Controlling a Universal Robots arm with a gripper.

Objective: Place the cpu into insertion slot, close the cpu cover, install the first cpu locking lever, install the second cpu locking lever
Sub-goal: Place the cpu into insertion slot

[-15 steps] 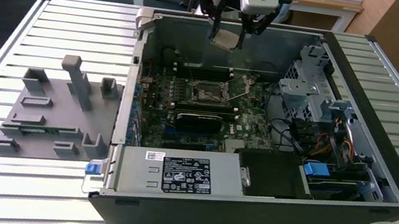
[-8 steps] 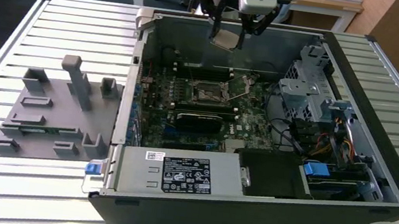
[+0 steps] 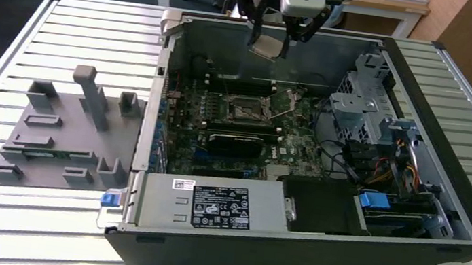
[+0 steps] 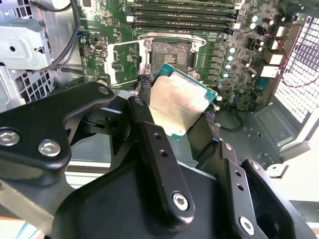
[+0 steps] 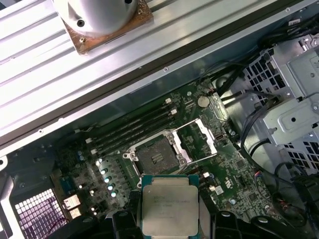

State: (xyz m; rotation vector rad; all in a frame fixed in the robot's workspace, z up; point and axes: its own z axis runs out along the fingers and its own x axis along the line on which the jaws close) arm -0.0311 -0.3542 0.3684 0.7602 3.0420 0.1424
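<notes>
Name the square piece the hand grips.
The silvery square cpu, pinched in the black hand; the dark socket and metal frame sit on the green board.

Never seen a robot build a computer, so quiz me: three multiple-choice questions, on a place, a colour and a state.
1. The flat square silvery-grey cpu is: A on the floor; B held in the black pincer; C in someone's hand.
2. The flat circuit board is: A green; B red; C white.
3. The thin silvery metal cpu cover frame is: A shut; B swung open beside the square dark-centred insertion slot; C missing.
B, pincer clamps it; A, green shows between parts; B, slot lies bare.
</notes>
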